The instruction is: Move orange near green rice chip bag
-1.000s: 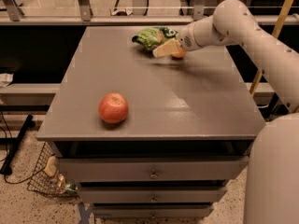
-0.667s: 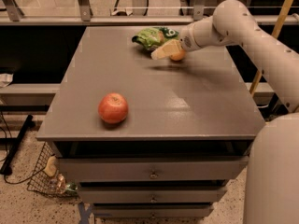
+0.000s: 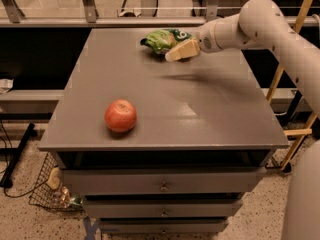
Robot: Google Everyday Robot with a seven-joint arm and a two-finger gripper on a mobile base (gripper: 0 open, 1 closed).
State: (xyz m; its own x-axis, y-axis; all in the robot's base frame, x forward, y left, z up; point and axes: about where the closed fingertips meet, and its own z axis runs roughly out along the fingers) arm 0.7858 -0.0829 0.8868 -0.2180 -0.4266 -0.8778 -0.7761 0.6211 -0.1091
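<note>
The green rice chip bag [image 3: 162, 38] lies wrinkled at the back middle of the grey cabinet top [image 3: 200, 114]. My gripper [image 3: 179, 52] reaches in from the right on the white arm [image 3: 260, 21] and sits a hand's width above the surface, right against the bag's front right edge. The orange is not visible anywhere on the top; whether it is inside the gripper is hidden from this view.
A red apple [image 3: 120, 115] with yellowish streaks sits at the front left of the cabinet top. Drawers [image 3: 162, 186] run below the front edge. A wire basket [image 3: 47, 189] stands on the floor at the left, and wooden poles [image 3: 295, 84] stand at the right.
</note>
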